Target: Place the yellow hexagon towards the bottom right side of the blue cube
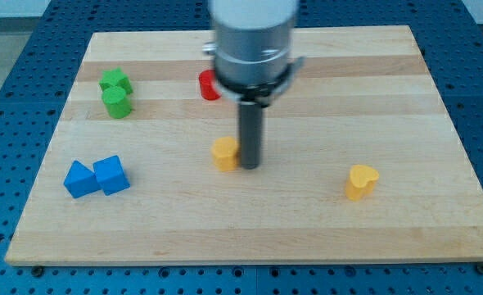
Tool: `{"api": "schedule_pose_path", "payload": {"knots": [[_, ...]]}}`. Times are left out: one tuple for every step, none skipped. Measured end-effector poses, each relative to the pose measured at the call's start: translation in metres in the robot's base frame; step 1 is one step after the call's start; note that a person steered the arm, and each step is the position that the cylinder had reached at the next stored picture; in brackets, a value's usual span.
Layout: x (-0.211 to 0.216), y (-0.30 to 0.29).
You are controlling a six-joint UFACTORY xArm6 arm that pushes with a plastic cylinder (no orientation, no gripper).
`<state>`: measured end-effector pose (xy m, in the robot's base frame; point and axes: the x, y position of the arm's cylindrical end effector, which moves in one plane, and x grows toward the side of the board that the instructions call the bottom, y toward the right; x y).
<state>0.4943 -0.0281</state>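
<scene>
The yellow hexagon (223, 153) lies near the middle of the wooden board (307, 221). My tip (249, 166) stands right against the hexagon's right side, touching or nearly touching it. The blue cube (111, 174) lies at the view's lower left, far to the left of the hexagon, with a blue triangular block (79, 179) touching its left side.
Two green blocks (116, 91) sit together at the upper left. A red block (209, 85) lies at the top centre, partly hidden behind the arm. A yellow heart-shaped block (361, 181) lies at the right. Blue perforated table surrounds the board.
</scene>
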Motion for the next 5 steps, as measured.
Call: {"api": "schedule_pose_path", "payload": {"knots": [[-0.013,0.008],[-0.046,0.024],[-0.04,-0.01],[-0.006,-0.069],[-0.003,-0.082]]}}
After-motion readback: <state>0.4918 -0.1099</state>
